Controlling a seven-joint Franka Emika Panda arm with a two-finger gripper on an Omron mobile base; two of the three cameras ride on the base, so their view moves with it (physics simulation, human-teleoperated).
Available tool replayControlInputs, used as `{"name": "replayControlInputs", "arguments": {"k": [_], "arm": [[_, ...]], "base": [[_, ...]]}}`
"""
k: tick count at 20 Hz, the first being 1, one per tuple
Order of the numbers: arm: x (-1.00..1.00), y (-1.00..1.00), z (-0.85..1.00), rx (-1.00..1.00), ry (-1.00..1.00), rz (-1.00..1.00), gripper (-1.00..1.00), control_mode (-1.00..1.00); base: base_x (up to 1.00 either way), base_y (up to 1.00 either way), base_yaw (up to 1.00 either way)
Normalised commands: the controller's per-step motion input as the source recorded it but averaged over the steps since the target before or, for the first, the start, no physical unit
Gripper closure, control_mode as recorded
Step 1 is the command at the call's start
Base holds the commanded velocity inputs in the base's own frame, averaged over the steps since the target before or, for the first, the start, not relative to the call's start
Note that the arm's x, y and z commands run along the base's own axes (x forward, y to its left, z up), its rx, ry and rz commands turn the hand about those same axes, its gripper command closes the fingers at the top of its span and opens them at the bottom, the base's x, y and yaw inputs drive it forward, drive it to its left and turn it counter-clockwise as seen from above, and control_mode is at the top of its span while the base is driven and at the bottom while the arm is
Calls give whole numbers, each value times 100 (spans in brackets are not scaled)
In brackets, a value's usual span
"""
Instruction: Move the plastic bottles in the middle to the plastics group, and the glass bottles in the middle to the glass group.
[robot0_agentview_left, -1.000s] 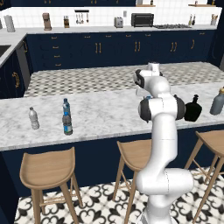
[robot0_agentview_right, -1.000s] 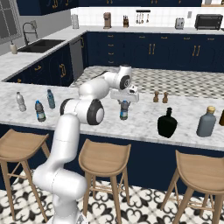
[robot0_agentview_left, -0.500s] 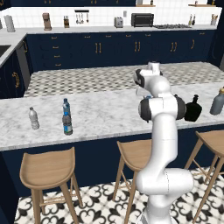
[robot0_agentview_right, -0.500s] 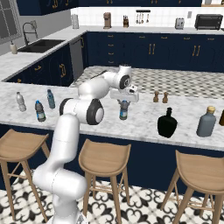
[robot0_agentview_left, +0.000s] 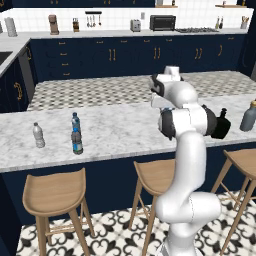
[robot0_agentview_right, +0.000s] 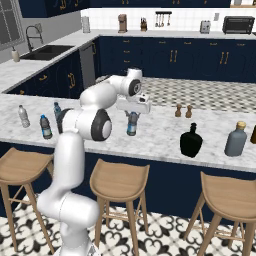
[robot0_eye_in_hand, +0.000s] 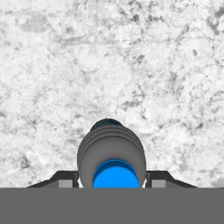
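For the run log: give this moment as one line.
gripper: shut on water bottle | bottle: upright at marble counter | black bottle: unmoved

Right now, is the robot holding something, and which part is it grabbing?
Yes. The gripper is shut on a water bottle with a blue cap. It grips near the top, one finger on each side, just below the cap.

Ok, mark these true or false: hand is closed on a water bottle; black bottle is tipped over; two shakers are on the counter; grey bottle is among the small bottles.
1. The hand is closed on a blue-capped water bottle. True.
2. The black bottle is tipped over. False: it stands upright.
3. Two shakers stand on the counter. True.
4. The grey bottle is among the small bottles. False: it stands right of the black bottle.
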Motion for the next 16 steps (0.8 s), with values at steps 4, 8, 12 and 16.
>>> {"name": "replayControlInputs", "arguments": {"k": [4, 8, 12, 16], "arm": [[-36, 46, 1, 0, 0, 7, 100, -100], [-46, 47, 0, -2, 0, 5, 100, -100], [-37, 39, 0, 0, -1, 4, 100, -100], [-15, 26, 2, 0, 0, 2, 100, -100]], "base": [[0, 0, 0], [0, 0, 0], [0, 0, 0], [0, 0, 0]]}}
